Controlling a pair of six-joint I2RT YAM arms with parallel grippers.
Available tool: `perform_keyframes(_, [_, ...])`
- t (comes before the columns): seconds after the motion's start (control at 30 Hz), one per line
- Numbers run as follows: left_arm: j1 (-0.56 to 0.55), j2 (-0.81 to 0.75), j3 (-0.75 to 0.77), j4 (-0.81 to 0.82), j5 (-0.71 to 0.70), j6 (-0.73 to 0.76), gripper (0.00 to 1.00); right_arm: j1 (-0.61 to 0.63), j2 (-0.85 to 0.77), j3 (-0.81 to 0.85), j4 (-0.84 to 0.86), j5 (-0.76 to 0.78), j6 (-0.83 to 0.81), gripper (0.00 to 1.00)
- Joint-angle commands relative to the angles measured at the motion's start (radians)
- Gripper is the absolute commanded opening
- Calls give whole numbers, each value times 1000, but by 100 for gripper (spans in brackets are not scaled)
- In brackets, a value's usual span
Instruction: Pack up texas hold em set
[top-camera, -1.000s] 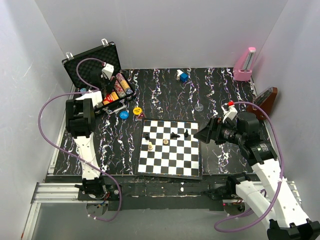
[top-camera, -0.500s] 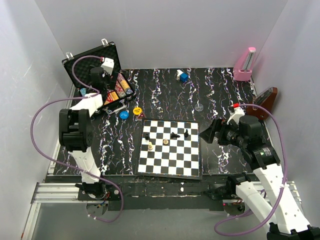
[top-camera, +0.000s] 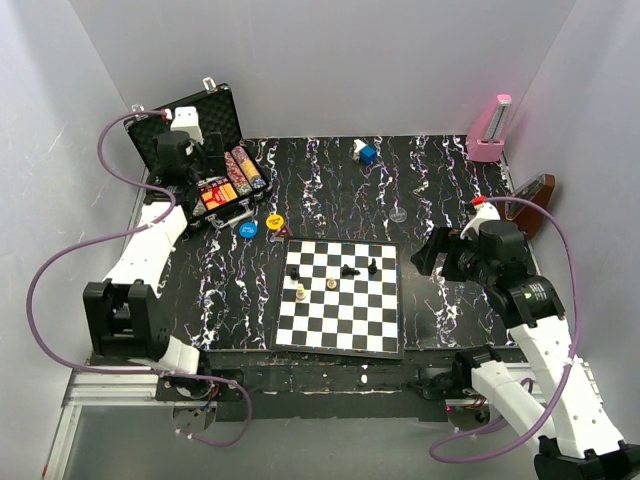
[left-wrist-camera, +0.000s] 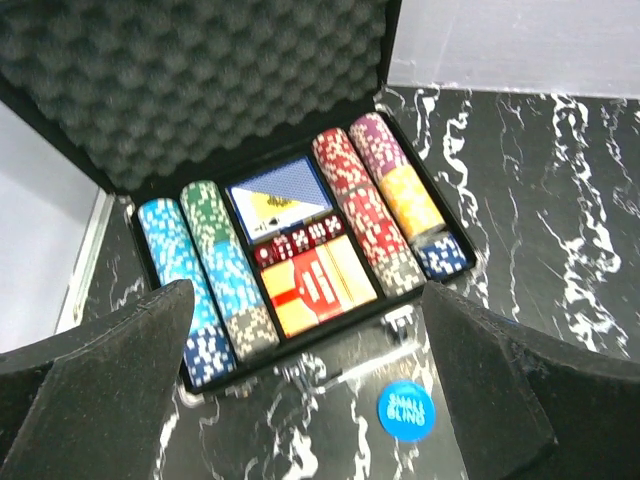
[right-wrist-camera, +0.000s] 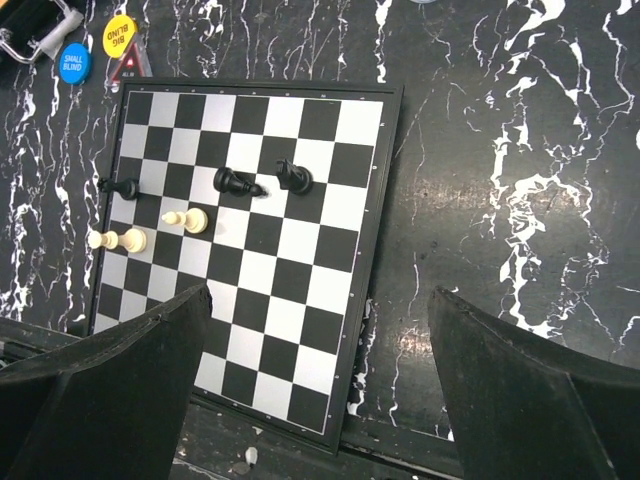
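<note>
Table (top-camera: 440, 180): black marble top, and everything sits on it.
Chessboard (top-camera: 345, 315): flat at the near middle, with a handful of black and white pieces on its far half.
Case (left-wrist-camera: 200, 80): there it is at the far-left corner of the table, open, with the foam-lined lid standing up behind the tray.
Case contents: the tray looks packed wall to wall, chips down both sides and cards and dice in the centre bay.
Left gripper (left-wrist-camera: 305, 290): hanging over the front of the open case, fingers spread wide with nothing between them.
Right gripper (right-wrist-camera: 320, 295): over by the right side of the chessboard, fingers wide apart and carrying nothing.
Left chip rows (left-wrist-camera: 200, 270): two rows lying on their sides, one light blue ending in darker chips at the front, the other green then light blue then greyish.
Right chip rows (left-wrist-camera: 365, 215): two more rows, one red, the other purple then yellow then blue.
Card box (left-wrist-camera: 315, 285): red and yellow, lying flat at the front of the centre bay.
Blue deck (left-wrist-camera: 280, 200): behind it in the same bay.
Dice (left-wrist-camera: 295, 240): a dark red line between the deck and the card box.
Blue disc (left-wrist-camera: 407, 408): marked SMALL BLIND, outside the case on the table, just in front of it.
Yellow disc (right-wrist-camera: 119, 35): marked BIG BLIND, also on the table, just beside the blue disc, between the case and the chessboard.
</note>
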Motion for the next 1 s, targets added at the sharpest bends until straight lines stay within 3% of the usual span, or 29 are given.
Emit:
perform_keyframes(0.0, [2, -95, 28, -236, 58, -81, 98, -6, 21, 77, -37, 41, -37, 95])
perform_keyframes(0.2, [2, -121, 41, -475, 138, -112, 98, -6, 134, 127, -75, 35, -29, 94])
perform_keyframes(0.33, [2, -216, -88, -393, 253, -144, 98, -1, 229, 158, -63, 15, -12, 91])
perform_keyframes(0.5, [2, -289, -231, -301, 276, -123, 98, 27, 398, 232, -52, 55, 0, 91])
perform_keyframes(0.67, [1, -264, -202, -322, 347, -136, 98, 77, 634, 325, -19, 165, -23, 93])
perform_keyframes(0.97, [-2, -275, -211, -321, 390, -150, 98, 50, 1070, 641, -34, 171, -97, 93])
